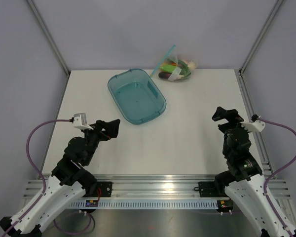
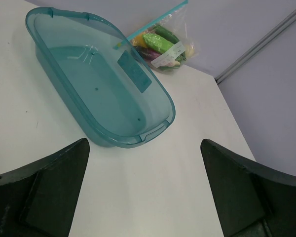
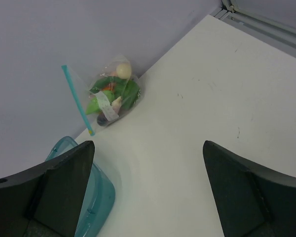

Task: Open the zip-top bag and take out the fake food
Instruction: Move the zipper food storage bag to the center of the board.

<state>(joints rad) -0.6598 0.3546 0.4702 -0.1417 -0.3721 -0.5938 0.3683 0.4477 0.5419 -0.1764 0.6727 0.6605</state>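
The zip-top bag (image 1: 173, 69) leans against the back wall at the table's far edge, its teal zip strip pointing up and to the right. It looks shut. Fake food (image 1: 180, 65) is packed inside: green pieces, a purple one, an orange one and a pale one. The left wrist view has the bag (image 2: 173, 49) and the food (image 2: 157, 41) beyond the tub. In the right wrist view the bag (image 3: 111, 98) sits far ahead. My left gripper (image 1: 111, 127) (image 2: 144, 147) and right gripper (image 1: 224, 114) (image 3: 148, 144) hover open over the near table, both holding nothing and far from the bag.
A rigid translucent teal tub (image 1: 160, 104) (image 2: 170, 106) (image 3: 96, 197) lies at the back centre-left, left of the bag, with nothing in it. Grey walls with metal frame posts enclose the white table (image 1: 187, 143). An aluminium rail runs along the near edge.
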